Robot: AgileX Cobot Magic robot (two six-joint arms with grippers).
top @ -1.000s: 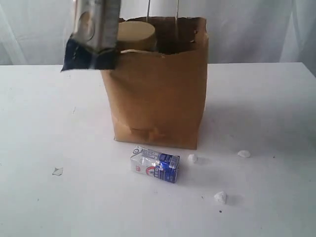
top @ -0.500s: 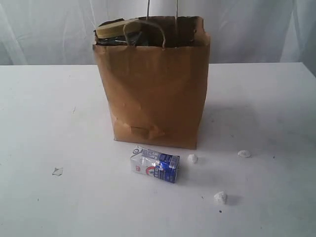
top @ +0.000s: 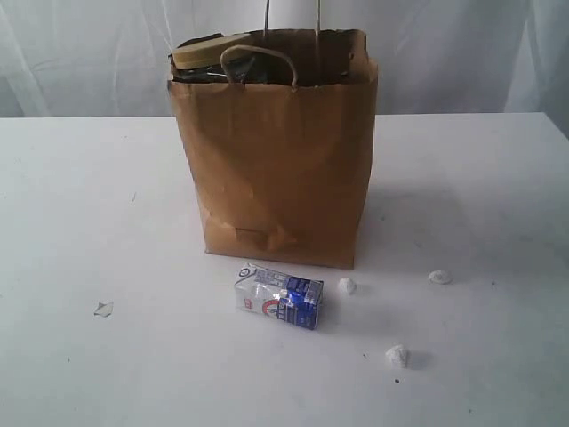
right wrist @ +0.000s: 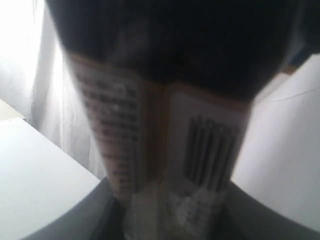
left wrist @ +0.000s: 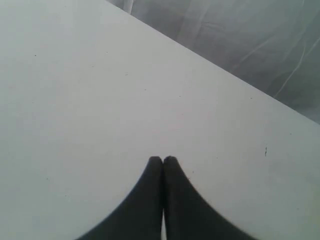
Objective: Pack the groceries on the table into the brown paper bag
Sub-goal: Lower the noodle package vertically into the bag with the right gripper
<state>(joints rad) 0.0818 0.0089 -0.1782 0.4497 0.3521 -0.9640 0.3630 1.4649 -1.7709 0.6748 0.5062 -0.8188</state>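
The brown paper bag [top: 280, 169] stands upright in the middle of the exterior view, on the white surface [top: 89, 205]. Its rim is creased, and a twisted paper handle [top: 258, 58] loops over the near edge. The big olive-lidded jar [top: 209, 52] sits inside the bag. Its lid shows tilted at the upper left of the opening. Two thin rods [top: 267, 16] rise behind the rim to the top edge of the frame.

The small white-blue carton [top: 279, 298] lies on its side on the surface, just below the bag's base in the frame and apart from it. Three white crumbs [top: 397, 356] lie to the right of the carton. A small pale scrap [top: 104, 309] lies well off at the lower left. A white curtain [top: 444, 53] fills the background.

In the left wrist view, the left end effector [left wrist: 163, 160] has its dark fingers pressed together with nothing between them, above bare surface.

In the right wrist view, the right end effector [right wrist: 172, 220] holds a packet [right wrist: 165, 125]. The packet is blurred and fills most of the view. It has a dark upper part and white panels of print and barcode edged in orange-brown. I cannot tell which of the groceries it is. Neither end effector shows in the exterior view.
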